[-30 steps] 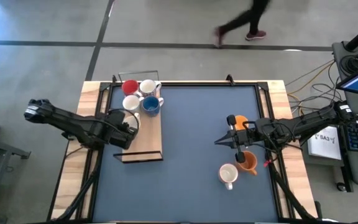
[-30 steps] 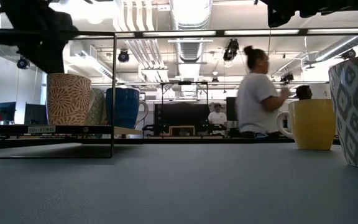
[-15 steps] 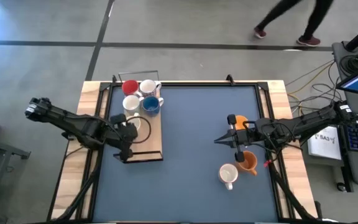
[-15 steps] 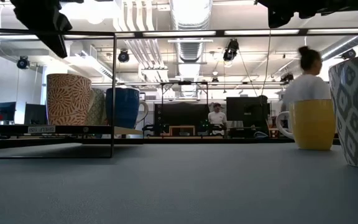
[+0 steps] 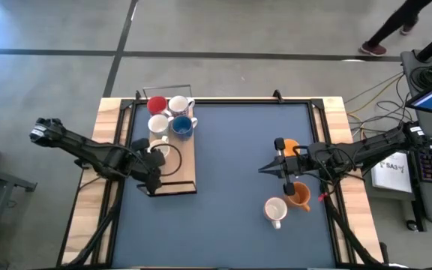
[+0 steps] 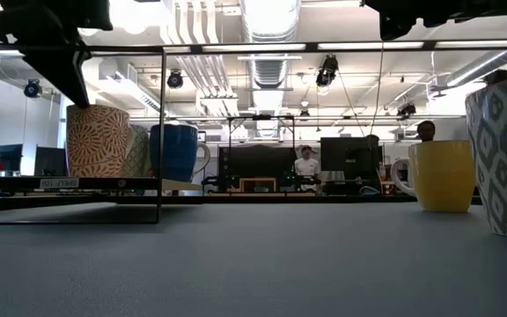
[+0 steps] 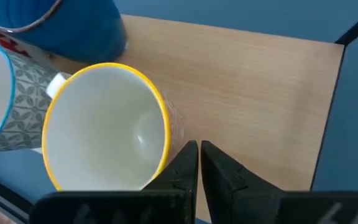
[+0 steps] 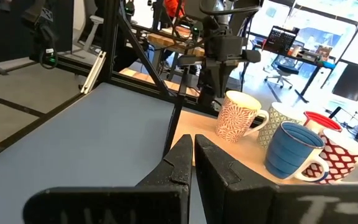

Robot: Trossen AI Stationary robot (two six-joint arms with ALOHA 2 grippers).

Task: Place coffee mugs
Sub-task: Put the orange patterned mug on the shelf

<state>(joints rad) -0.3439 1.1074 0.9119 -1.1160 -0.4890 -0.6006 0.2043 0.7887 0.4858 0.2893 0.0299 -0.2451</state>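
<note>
The left gripper [image 7: 197,163], fingers pressed together on nothing, hovers beside a yellow-rimmed mug [image 7: 107,127] on the wooden shelf board [image 5: 178,176] at nine o'clock. The right gripper [image 8: 192,155] idles clenched. Retreat should be straight, avoiding the rim.

Both arms are dark, nearly black, built of slim tube-like links joined by thicker, blocky joints. The left arm [image 5: 88,152] ends in a chunky black wrist block, and its gripper [image 7: 197,163] has two flat, wedge-shaped black fingers with matte faces. The right arm [image 5: 366,148] looks the same, its gripper [image 8: 191,158] showing matching tapered fingers.
</note>
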